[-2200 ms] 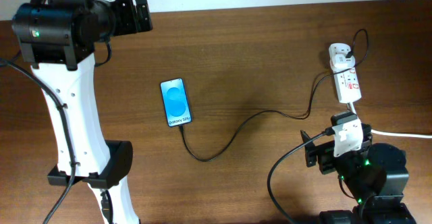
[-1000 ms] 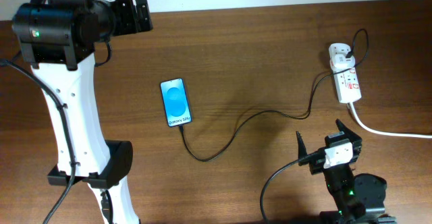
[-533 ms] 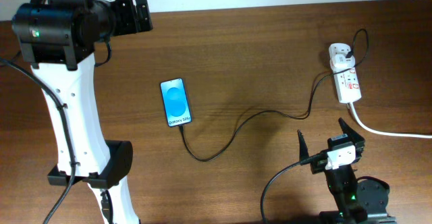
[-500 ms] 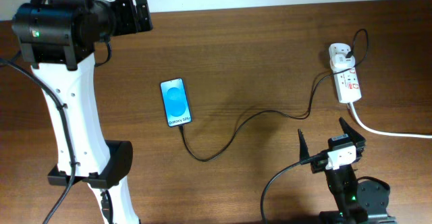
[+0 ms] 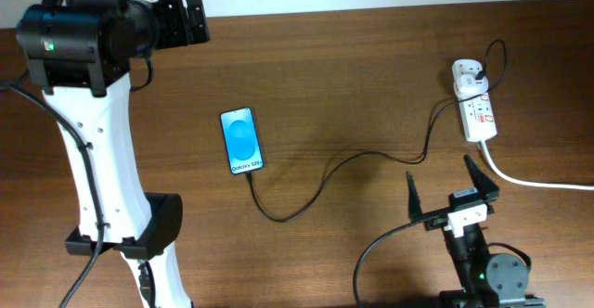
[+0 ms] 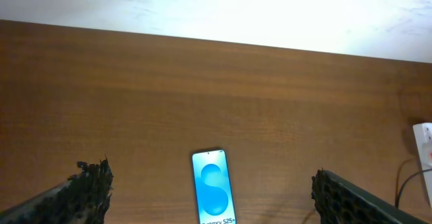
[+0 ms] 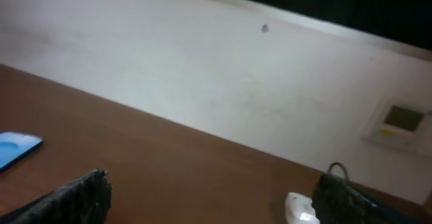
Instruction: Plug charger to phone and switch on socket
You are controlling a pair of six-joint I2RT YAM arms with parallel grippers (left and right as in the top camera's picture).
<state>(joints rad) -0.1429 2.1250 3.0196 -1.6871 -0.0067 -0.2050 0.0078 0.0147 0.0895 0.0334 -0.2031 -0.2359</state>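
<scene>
Blue-lit Galaxy phone face up on the wooden table, black charger cable curling from its bottom edge right to the white socket, right end effector spread wide and empty right of the phone, left end effector likewise agape, empty, up-left of it.

Phone: dark lettering on the blue screen, along one short edge.
- Overhead view: the line reads "Galaxy S25", small and soft.
- Left wrist view: the same line sits at the bottom frame edge and is partly cut. "Galaxy S25" is legible; a trailing character follows, possibly "+", not certain.
- Right wrist view: only a blue corner of the screen shows, with no lettering on it.

Socket: red marks on the white body, too small to read as letters or numbers.
</scene>
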